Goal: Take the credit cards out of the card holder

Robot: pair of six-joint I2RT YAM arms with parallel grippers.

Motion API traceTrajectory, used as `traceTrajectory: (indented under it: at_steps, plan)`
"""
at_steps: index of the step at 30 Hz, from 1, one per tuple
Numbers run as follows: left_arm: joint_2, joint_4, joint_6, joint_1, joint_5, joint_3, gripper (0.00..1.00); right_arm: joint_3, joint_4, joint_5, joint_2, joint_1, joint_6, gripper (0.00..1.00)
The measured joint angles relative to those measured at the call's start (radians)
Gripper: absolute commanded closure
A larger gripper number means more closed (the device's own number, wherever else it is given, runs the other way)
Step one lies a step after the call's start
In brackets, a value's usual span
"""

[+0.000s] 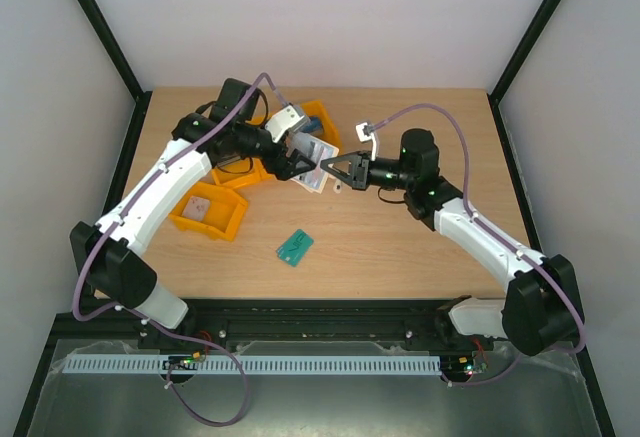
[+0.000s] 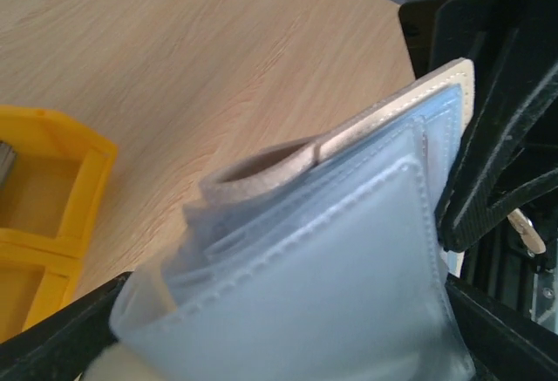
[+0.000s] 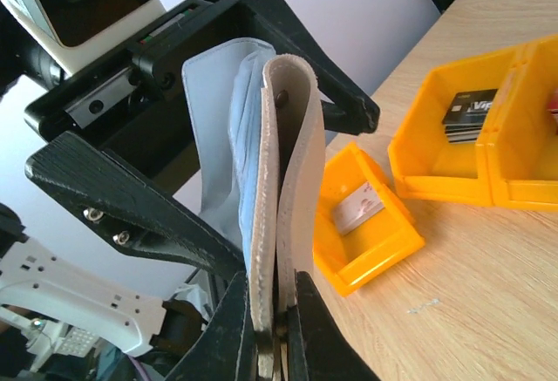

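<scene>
1. On the top camera, the left gripper [image 1: 296, 165] and right gripper [image 1: 326, 167] cover only part of the card holder [image 1: 320, 149], so I can see its pockets from there.
2. On my left wrist feed the card holder [image 2: 331, 259] fills the picture, soft with blur, and runs off the bottom edge. I can't tell whether any credit cards sit in its cloudy pockets.
3. The left edge of that feed cuts off the yellow bin [image 2: 44, 215].
4. On the right wrist feed, the rightmost bin [image 3: 534, 119] runs off the frame edge.
5. The dark card [image 3: 469, 111] carries white print that I can only partly read.
</scene>
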Motion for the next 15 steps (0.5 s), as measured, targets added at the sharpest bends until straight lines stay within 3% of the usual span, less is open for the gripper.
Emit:
traceTrajectory:
  at_steps: [11, 13, 15]
  plan:
    - [-0.040, -0.006, 0.016, 0.104, 0.036, -0.002, 0.11, 0.024, -0.078, -0.003, -0.013, 0.000, -0.067, 0.98]
    - [-0.047, -0.011, 0.025, 0.117, 0.056, -0.002, 0.14, 0.031, -0.078, -0.014, -0.013, 0.000, -0.068, 0.98]
    - [-0.051, -0.018, 0.032, 0.120, 0.083, -0.003, 0.24, 0.033, -0.073, -0.028, -0.014, 0.000, -0.066, 0.98]
